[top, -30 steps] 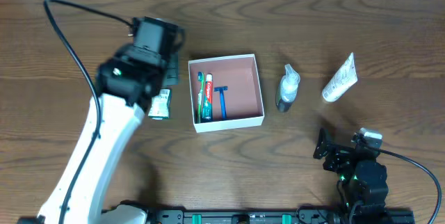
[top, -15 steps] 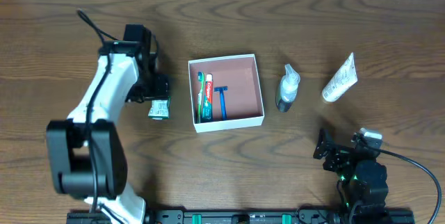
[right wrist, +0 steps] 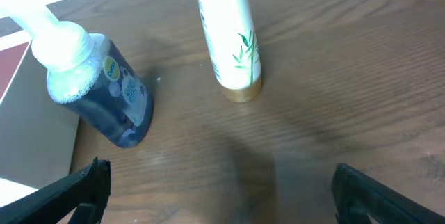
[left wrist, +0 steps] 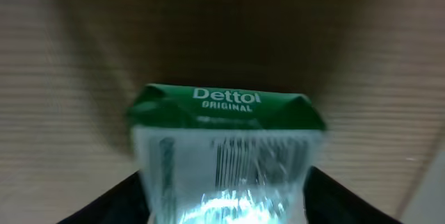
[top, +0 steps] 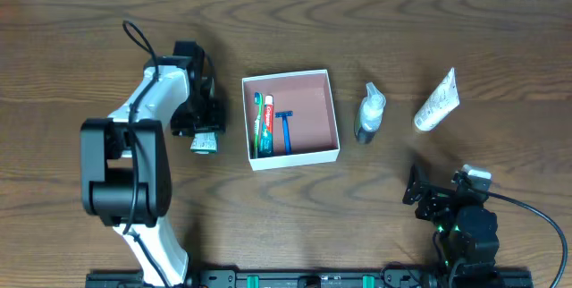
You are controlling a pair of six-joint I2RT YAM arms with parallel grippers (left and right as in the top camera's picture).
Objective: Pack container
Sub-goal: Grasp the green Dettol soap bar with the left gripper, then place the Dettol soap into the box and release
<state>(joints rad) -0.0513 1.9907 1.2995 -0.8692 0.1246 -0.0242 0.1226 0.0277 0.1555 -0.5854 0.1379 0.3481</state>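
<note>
The container [top: 332,114] is a square white-walled box with a pinkish-brown inside. It holds a toothbrush [top: 257,123], a toothpaste tube [top: 267,125] and a blue razor [top: 286,130]. My left gripper [top: 202,125] is down at the table just left of the container. Its fingers are open on both sides of a green and white Dettol soap packet [left wrist: 226,147], whose end sticks out below the gripper in the overhead view [top: 206,143]. My right gripper [right wrist: 219,182] is open and empty near the front right edge.
A blue bottle with a white pump top [top: 369,114] lies right of the container and shows in the right wrist view [right wrist: 104,85]. A white tube with a gold cap [top: 437,102] lies farther right and also shows there [right wrist: 229,36].
My left arm swung in and came down over the soap packet; its fingers now flank it. The right arm and the other items have not moved.
</note>
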